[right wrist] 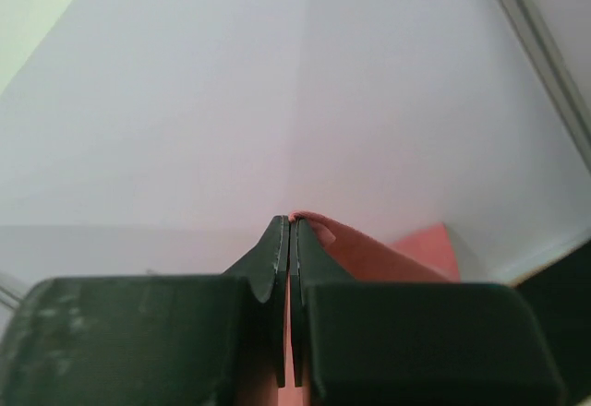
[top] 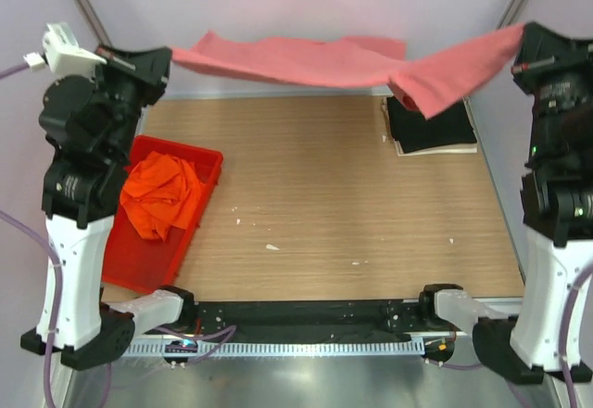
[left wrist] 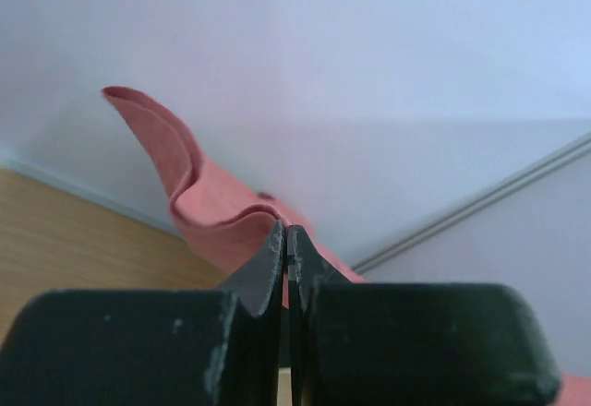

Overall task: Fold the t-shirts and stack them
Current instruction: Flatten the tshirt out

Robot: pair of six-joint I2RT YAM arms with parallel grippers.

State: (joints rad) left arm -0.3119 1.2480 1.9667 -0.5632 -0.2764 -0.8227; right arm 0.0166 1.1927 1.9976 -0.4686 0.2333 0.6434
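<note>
While both pincers are clamped on the rose-red t-shirt [top: 306,60], you have it hanging in the air as a long band. Its long axis runs straight from the left pincer [left wrist: 284,232] to the right pincer [right wrist: 289,221]. Each grips one end, jaws closed to a sliver with cloth between them, so neither arm is the nearer. The cloth sags midway, and a loose flap droops just inward of the right pincer.

Below that pincer and inward of it, the black t-shirt [top: 431,122] lies folded flat on the table [top: 324,213]. From above the flap overlaps its corner, but you cannot tell whether they touch. Below the left pincer, back toward its base, the orange t-shirt [top: 162,190] sits crumpled in the red tray [top: 211,159].

Bare wood lies under the band's middle. Laying it down there looks the likely move, and the flap snagging the black shirt looks the main risk.
</note>
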